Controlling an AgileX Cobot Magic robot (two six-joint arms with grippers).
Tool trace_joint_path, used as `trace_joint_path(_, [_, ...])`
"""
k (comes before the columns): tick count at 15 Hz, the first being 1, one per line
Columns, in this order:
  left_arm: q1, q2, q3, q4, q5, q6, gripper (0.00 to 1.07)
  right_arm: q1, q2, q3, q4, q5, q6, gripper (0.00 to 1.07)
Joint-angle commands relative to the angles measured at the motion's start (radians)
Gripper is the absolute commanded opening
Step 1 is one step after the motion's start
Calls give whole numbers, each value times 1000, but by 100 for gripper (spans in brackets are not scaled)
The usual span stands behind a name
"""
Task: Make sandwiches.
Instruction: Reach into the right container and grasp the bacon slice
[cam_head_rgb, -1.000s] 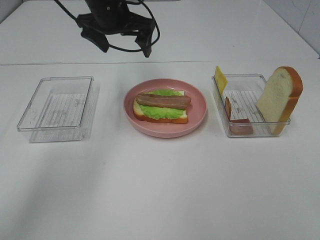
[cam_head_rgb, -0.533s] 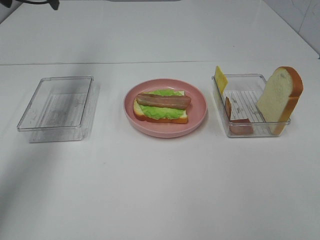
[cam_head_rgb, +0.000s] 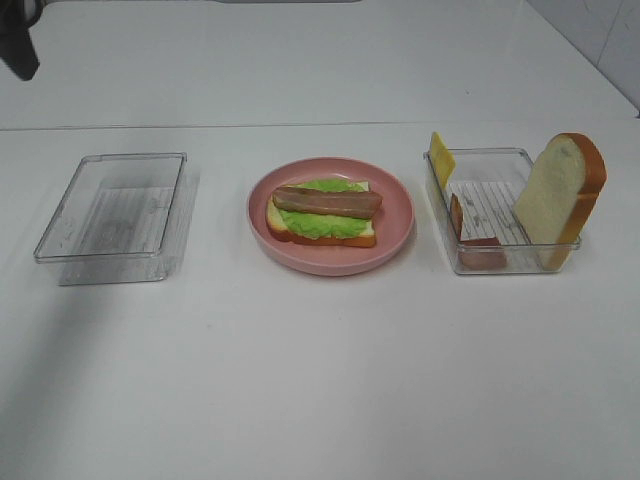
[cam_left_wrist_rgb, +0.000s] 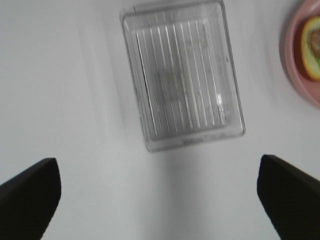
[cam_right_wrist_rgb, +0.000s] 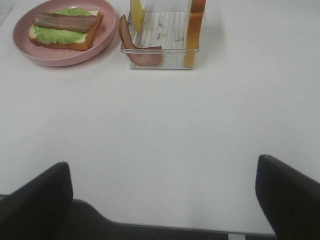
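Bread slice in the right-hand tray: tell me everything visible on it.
The bread slice is toy food with a soft, foam-like look: a white face and an orange-brown crust round the domed top and down the side. It stands on edge at the right end of the clear tray, tilted, its top well above the rim. It looks to rest against the tray's wall. It is apart from the bacon strip and cheese slice. No gripper is near it.

This looks like a robotics lab test bench, not a kitchen. A bare white tabletop (cam_head_rgb: 320, 380) carries only staged props. A toy sandwich (cam_head_rgb: 322, 213) sits open on a pink plate (cam_head_rgb: 330, 262) at the centre. A clear plastic tray (cam_head_rgb: 110, 215) lies at 9 o'clock and a second tray (cam_head_rgb: 490, 205) at 3 o'clock. Pale tiles (cam_head_rgb: 610, 40) show at 1 o'clock.
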Motion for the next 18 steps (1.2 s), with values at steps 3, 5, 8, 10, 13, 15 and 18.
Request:
trace_joint_path(3, [-9, -530, 534, -14, -128, -16, 100, -2, -26, 4, 1, -8, -1, 96])
trace_joint_path(5, [-9, -708, 677, -2, -140, -3, 100, -2, -26, 4, 1, -8, -1, 96])
trace_joint_path(8, [-9, -1147, 928, 54, -136, -4, 100, -2, -26, 4, 1, -8, -1, 96])
trace_joint_path(10, [-9, -1322, 985, 58, -135, -4, 100, -2, -26, 4, 1, -8, -1, 96])
trace_joint_path(13, [-9, -1602, 1032, 0, -76, -15, 100, -2, -26, 4, 1, -8, -1, 96])
trace_joint_path(15, [-9, -1683, 1038, -37, -87, -3, 100, -2, -23, 4, 1, -8, -1, 96])
trace_joint_path(18, [-9, -1684, 1062, -34, -126, 6, 100, -2, -21, 4, -7, -8, -1, 96])
